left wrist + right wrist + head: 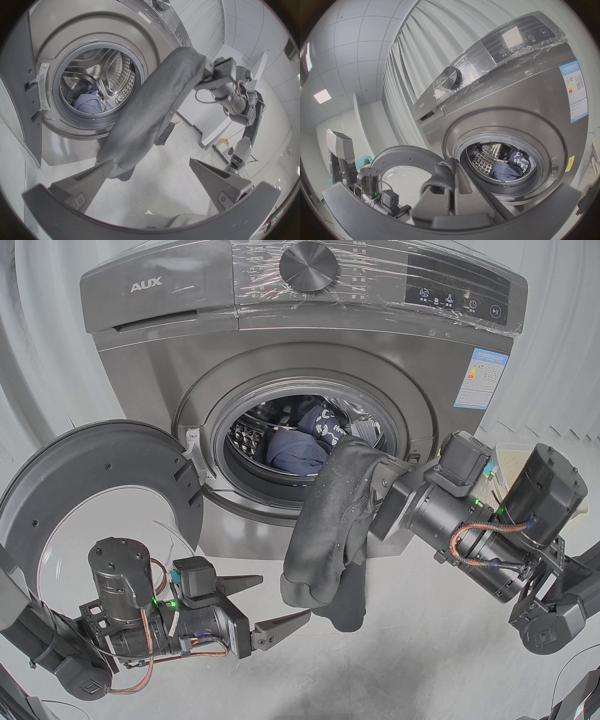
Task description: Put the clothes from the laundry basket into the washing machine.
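The grey washing machine stands with its round door swung open to the left. Navy clothes lie inside the drum. My right gripper is shut on a dark grey garment, which hangs just in front of the drum opening with its lower end well above the floor. The fingers pinch a fold of the cloth. My left gripper is open low on the left, beside the garment's hanging end and apart from it. A cream laundry basket sits behind my right arm.
The open door takes up the room to the left of the drum, close above my left arm. Grey floor lies bare in front of the machine. White curtains hang on both sides of the washer.
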